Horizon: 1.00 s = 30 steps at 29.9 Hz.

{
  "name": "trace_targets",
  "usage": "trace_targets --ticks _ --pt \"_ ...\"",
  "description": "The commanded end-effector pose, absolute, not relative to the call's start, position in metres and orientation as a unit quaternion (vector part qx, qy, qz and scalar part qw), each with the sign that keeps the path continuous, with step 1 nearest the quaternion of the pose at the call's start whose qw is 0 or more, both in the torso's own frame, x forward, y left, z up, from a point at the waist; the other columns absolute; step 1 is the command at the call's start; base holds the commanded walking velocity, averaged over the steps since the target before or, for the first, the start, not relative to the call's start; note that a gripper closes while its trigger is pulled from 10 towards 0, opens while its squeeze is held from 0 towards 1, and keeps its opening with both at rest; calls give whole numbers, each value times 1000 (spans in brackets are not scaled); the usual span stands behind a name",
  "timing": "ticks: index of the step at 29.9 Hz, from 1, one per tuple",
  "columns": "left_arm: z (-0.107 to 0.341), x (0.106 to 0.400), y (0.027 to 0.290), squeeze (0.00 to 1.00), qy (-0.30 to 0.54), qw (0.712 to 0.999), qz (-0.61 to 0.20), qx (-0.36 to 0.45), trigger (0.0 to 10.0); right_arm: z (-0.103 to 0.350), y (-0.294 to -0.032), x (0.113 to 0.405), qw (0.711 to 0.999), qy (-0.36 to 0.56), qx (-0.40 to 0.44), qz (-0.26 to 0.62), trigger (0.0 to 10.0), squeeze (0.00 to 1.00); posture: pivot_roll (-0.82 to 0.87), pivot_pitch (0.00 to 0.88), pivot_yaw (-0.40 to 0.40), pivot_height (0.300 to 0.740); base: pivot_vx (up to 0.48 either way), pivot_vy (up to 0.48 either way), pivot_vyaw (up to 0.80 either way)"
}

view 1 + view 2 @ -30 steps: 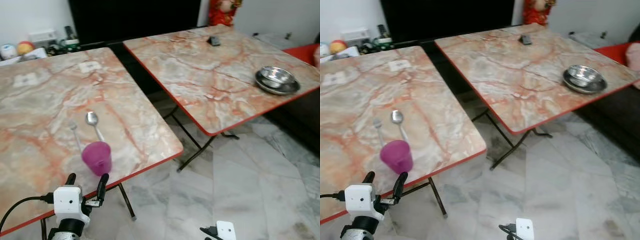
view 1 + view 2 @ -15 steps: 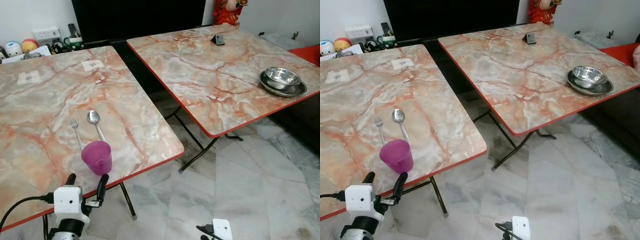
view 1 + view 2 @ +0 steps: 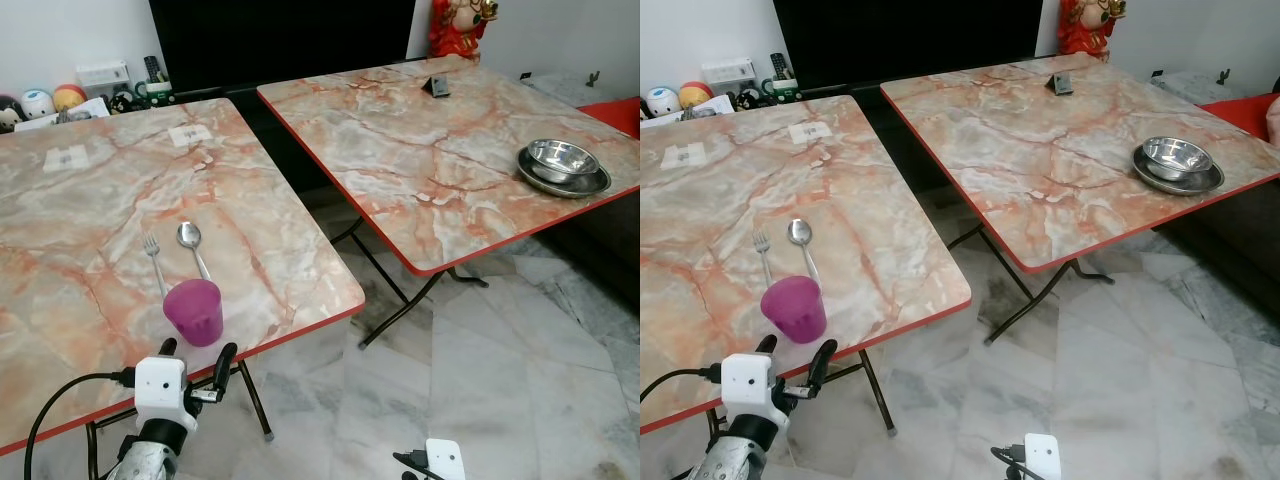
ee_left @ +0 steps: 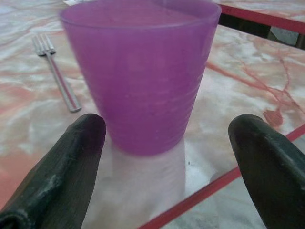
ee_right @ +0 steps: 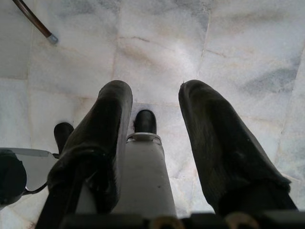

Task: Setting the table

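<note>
Two square folding tables with pink-and-grey marbled tops and red edges stand side by side on a pale marble-tiled floor [image 3: 480, 380]. The nearer marbled table [image 3: 90, 210] is on the robot's left; the farther marbled table [image 3: 430, 130] is on its right, a dark gap between them.

On the farther table, near its right edge, a shiny steel bowl [image 3: 562, 158] sits inside a shallow steel plate [image 3: 575, 185]. A small dark object [image 3: 437, 87] lies toward that table's far side — too small to identify.

On the nearer table, close to its front edge, stands an upright translucent purple plastic cup [image 3: 194, 311]. Just behind it lie a metal spoon [image 3: 192, 243] and a metal fork [image 3: 154, 258], side by side and apart from the cup.

The left gripper [image 3: 195, 352] hovers at the table's front edge, its two black fingers [image 4: 57, 171] spread wide — one on each side of the cup's base, neither touching it. The right gripper [image 5: 155, 143] hangs low over the floor, its fingers parted and holding nothing.
</note>
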State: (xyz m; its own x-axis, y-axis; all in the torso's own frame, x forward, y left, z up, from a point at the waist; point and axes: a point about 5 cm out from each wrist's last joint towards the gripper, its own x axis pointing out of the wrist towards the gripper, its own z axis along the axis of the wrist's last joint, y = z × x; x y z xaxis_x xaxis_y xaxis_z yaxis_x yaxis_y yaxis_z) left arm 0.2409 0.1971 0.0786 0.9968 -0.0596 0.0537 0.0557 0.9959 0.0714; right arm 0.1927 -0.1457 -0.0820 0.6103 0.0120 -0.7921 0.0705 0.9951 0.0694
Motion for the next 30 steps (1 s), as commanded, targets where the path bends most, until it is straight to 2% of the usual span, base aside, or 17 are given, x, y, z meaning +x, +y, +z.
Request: trace_targets --ticks 1,30 --pt "71 241 194 0 -10 998 -40 47 10000 -84 -146 188 893 447 47 -16 10000 0 67 93 -21 740 0 0 0" --pt "70 266 192 0 -9 999 -25 44 10000 -84 -146 188 892 449 43 -15 10000 0 61 98 -23 740 0 0 0"
